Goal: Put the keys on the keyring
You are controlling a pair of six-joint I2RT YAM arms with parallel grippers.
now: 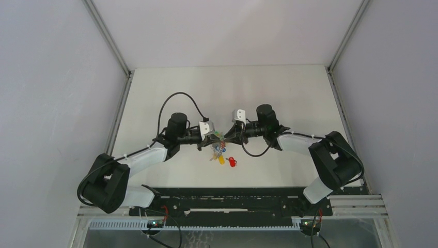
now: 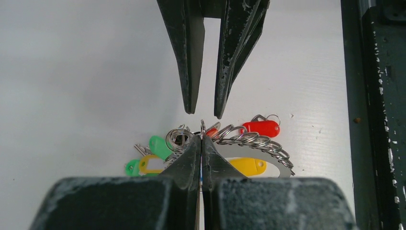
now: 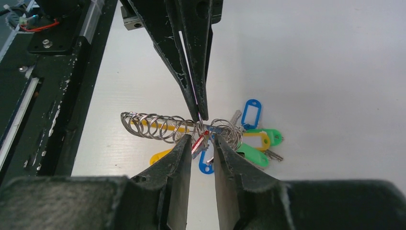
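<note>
The keyring [image 3: 153, 125], a coil of silver rings on an orange-yellow band with green and blue tags [image 3: 253, 139], hangs just above the table between both arms. My left gripper [image 2: 201, 140] is shut on a thin ring of it [image 2: 202, 125]. My right gripper [image 3: 202, 139] faces it, jaws a little apart, and a small red-tagged key [image 3: 198, 143] of the bunch hangs just beyond its fingertips. A loose red-tagged key [image 2: 261, 128] lies on the table beside the bunch, also visible from above [image 1: 232, 162]. A yellow tag [image 2: 246, 165] lies under the coil.
A black rail [image 1: 227, 199] runs along the table's near edge, close to the bunch, and shows in both wrist views [image 2: 378, 96] [image 3: 52, 72]. White walls with metal posts [image 1: 111, 41] enclose the table [image 1: 227, 93] on three sides.
</note>
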